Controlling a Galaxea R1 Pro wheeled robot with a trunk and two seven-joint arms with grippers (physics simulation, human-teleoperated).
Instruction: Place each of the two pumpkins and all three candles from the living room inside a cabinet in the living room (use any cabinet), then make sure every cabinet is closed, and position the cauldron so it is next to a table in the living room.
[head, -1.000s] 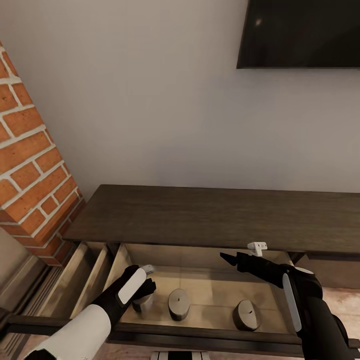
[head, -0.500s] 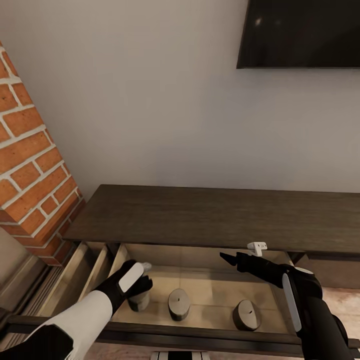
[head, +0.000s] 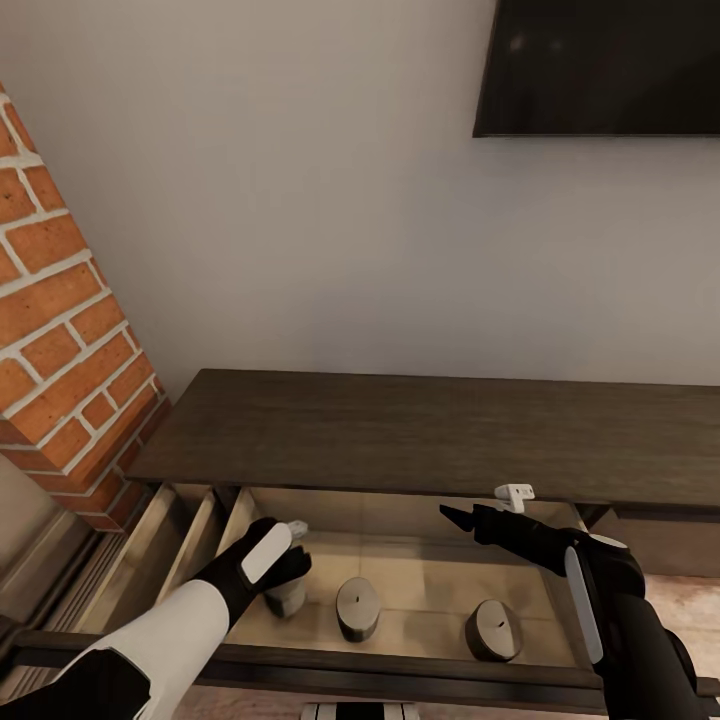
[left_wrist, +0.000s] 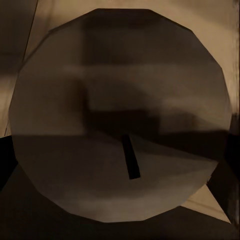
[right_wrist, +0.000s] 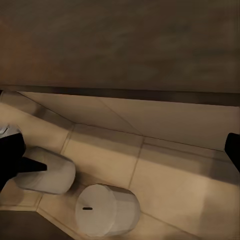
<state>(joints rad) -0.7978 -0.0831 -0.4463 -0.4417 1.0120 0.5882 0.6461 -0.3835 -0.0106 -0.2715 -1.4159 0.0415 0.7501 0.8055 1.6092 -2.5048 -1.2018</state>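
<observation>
— Where are the candles now?

— All three are in the open drawer (head: 420, 590) of the cabinet (head: 420, 435). The middle candle (head: 357, 607) and the right-hand candle (head: 493, 630) stand upright on the pale drawer floor, well apart from each other. The third candle (head: 286, 597) stands at the drawer's left end, directly under the left gripper (head: 290, 560).

— Is that gripper holding it?

— I can't tell. Its fingers are down around the top of the candle, but from above they hide the contact, and the left wrist camera sees mostly the candle's flat top and wick (left_wrist: 131, 162) at very close range. It could be clamped or just let go.

— And the right gripper (head: 480, 510)?

— Spread apart and holding nothing, hovering over the back of the drawer, clear of the candles.

— How would one of those candles handle?

— My guess is light and rigid, with a smooth waxy skin that could slip. Being stubby cylinders, they roll once tipped. I'd pinch across the round side wall, midway up, jaws square to the axis, and not by the wick or the flat end.
</observation>
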